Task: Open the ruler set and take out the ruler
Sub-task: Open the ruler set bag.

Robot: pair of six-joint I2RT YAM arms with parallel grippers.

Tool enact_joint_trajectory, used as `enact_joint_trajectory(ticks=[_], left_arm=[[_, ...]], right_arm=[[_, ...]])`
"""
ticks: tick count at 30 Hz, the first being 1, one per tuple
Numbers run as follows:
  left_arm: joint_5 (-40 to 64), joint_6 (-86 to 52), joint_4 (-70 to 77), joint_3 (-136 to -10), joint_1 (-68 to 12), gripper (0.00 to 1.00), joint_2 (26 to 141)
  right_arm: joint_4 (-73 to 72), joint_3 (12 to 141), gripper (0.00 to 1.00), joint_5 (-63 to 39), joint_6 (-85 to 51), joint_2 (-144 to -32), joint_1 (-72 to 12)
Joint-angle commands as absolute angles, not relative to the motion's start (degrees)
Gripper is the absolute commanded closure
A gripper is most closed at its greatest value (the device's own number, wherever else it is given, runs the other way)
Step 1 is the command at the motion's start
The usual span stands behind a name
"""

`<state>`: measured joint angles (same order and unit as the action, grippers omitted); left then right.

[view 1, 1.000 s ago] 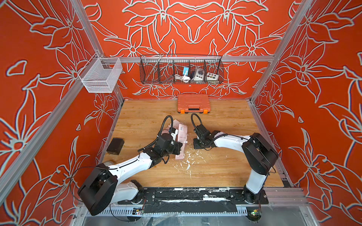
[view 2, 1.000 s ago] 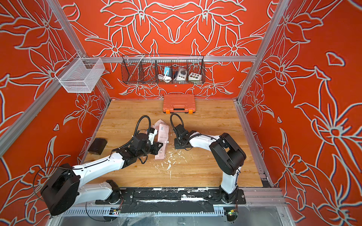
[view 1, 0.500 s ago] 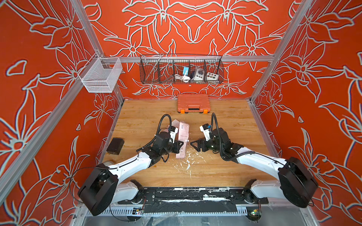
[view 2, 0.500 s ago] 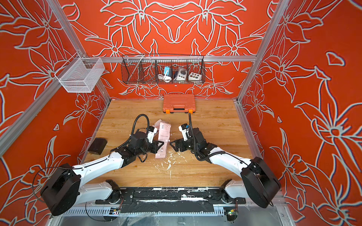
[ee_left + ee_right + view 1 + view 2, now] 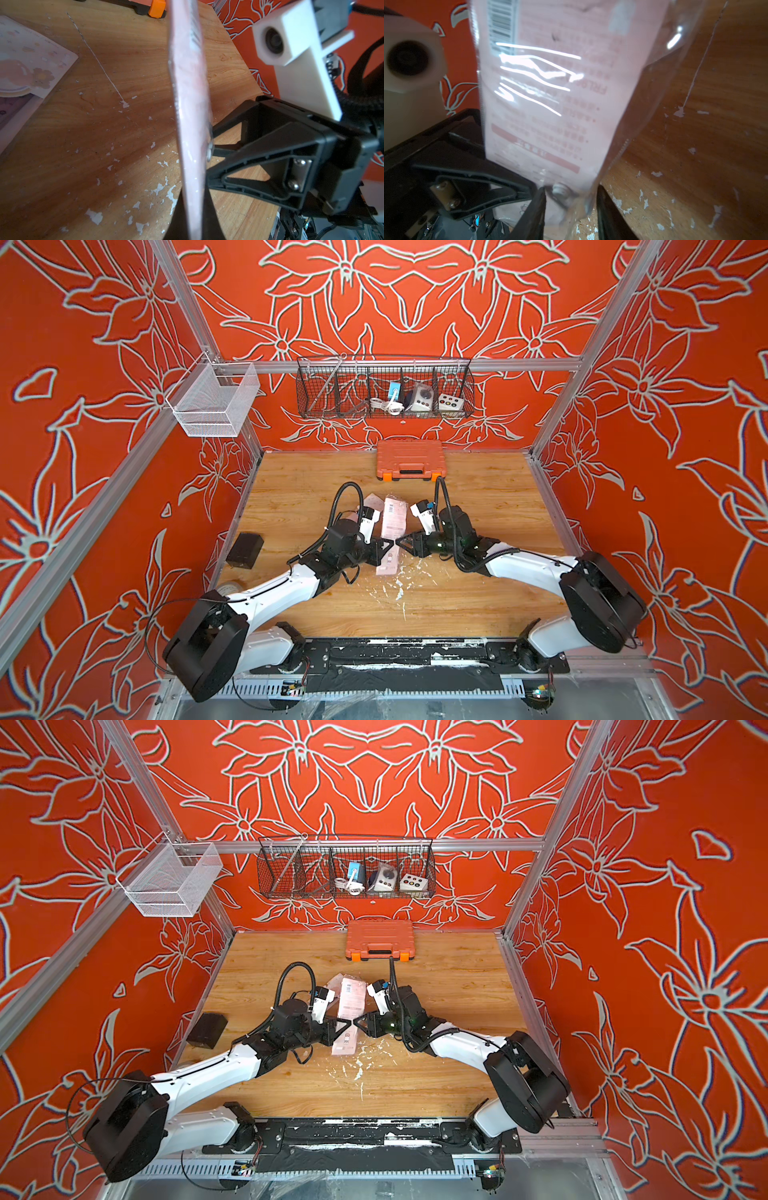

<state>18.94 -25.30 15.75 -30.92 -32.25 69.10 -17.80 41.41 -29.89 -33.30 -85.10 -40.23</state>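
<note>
The ruler set point(image 5: 394, 519) point(image 5: 351, 997) is a pink printed card in a clear plastic pouch, held tilted above the wooden table. My left gripper point(image 5: 387, 549) point(image 5: 345, 1026) point(image 5: 193, 226) is shut on its lower long edge; the left wrist view shows the pouch point(image 5: 190, 99) edge-on. My right gripper point(image 5: 401, 542) point(image 5: 358, 1022) point(image 5: 570, 212) meets the pouch from the opposite side. Its fingers stand apart, open, with the pouch's white snap button point(image 5: 560, 190) and loose clear plastic between them. I cannot pick out the ruler inside.
A second pink sheet point(image 5: 369, 502) point(image 5: 27, 60) lies flat on the table behind the left gripper. An orange tool case point(image 5: 409, 459) sits at the back, a black box point(image 5: 245, 549) at the left wall. A wire basket point(image 5: 384, 389) and a white mesh basket point(image 5: 212, 400) hang above.
The right arm unfolded out to the right and its gripper came back to the pouch's right side, going from shut to open. The left gripper kept its grip, barely moving.
</note>
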Motion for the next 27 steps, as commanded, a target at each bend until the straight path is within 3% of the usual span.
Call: enact_joint_trajectory(ticks=[1,4,12,15,17,20,27], left_arm=[[18.85,-24.31,17.04,-30.59,-32.08,1.0,67.67],[18.81,-24.48,17.29,-30.63,-32.08,1.0,67.86],[19.38,-24.58,18.17,-30.39,-32.1,1.0,68.39],[20.3,-24.78,18.6,-30.33,-32.08,1.0,68.97],[21.0,-24.92,19.27,-30.17,-32.08,1.0,69.17],[21.23,-25.27,20.01,-29.97,-32.08,1.0,69.5],[21.08,-25.16,19.87,-29.82,-32.08,1.0,69.58]], right_arm=[[-15.52,42.23,0.61,-28.98,-32.32,-83.63,-39.26],[-14.72,41.95,0.64,-29.79,-31.23,-83.25,-38.29],[-14.28,41.99,0.89,-30.58,-29.81,-82.9,-37.06],[-15.44,42.01,0.89,-31.45,-30.26,-83.11,-37.03],[-16.49,42.14,0.81,-32.8,-30.49,-83.45,-37.0],[-17.2,42.16,0.8,-33.39,-30.66,-84.0,-37.0],[-15.34,41.95,1.0,-30.31,-30.67,-82.39,-37.01]])
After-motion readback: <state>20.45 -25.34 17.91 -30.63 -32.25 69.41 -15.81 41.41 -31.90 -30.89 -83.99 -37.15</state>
